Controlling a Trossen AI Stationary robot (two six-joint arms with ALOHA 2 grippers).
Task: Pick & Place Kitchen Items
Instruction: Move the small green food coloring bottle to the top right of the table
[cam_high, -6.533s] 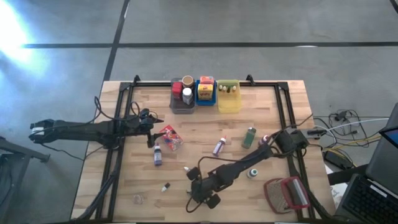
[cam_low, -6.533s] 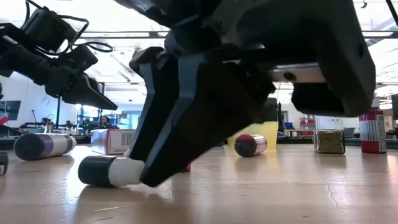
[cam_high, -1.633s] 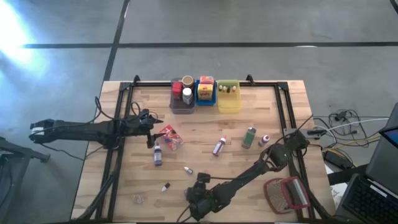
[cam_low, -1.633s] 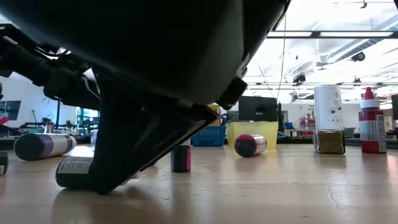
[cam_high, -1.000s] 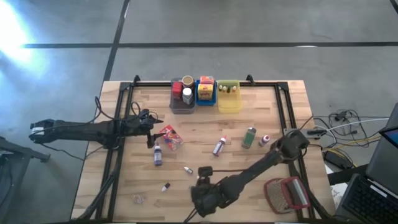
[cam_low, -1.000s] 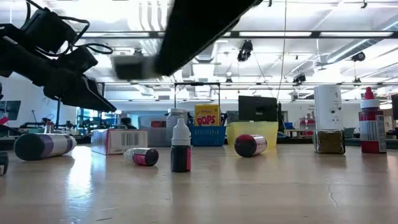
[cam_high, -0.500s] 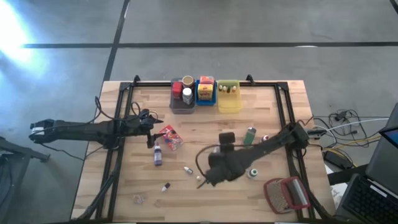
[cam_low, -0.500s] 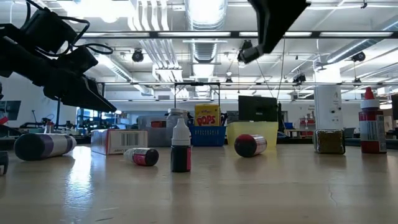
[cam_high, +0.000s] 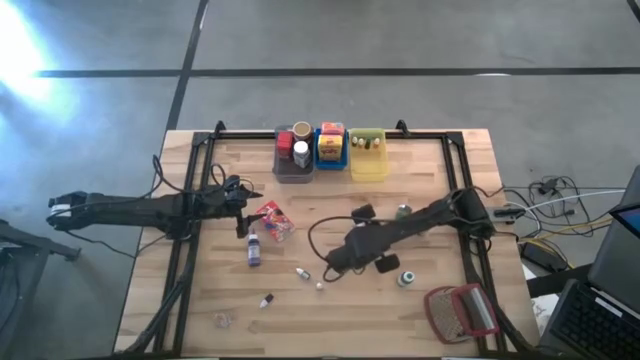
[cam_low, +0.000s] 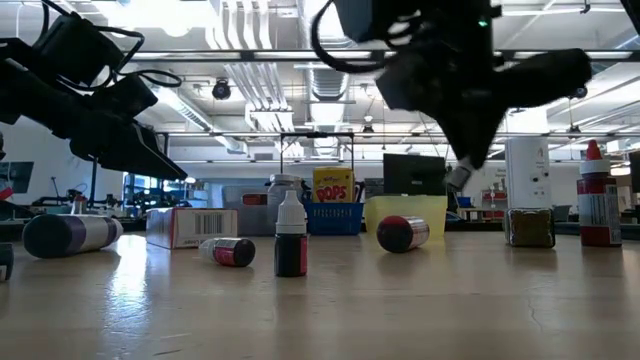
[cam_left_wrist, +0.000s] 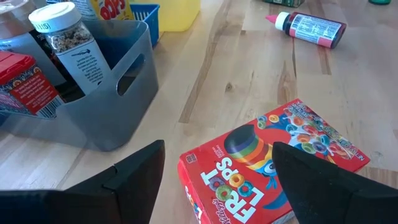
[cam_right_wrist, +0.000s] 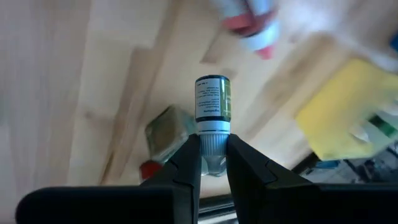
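**Small bottle in transit toward the bins**

The right gripper (cam_right_wrist: 212, 163) is clamped on a small green-labelled bottle (cam_right_wrist: 212, 106), its fingers pinching the pale cap end so the bottle's long axis runs straight out from the jaws, base pointing away from the wrist. In the high view the right arm reaches across the middle of the table, its gripper (cam_high: 334, 264) above the wood; the bottle itself is too small to make out there. The step in hand looks like the carry: the item is lifted clear of the table and not yet placed.

The yellow bin (cam_high: 367, 155) at the far edge probably suits it, since similar small bottles stand there. The next move calls for swinging over that bin, tipping the bottle upright, and lowering before release.

The left gripper (cam_left_wrist: 217, 180) waits with jaws apart, just above the red cereal box (cam_left_wrist: 273, 158) beside the grey bin (cam_left_wrist: 99, 106).
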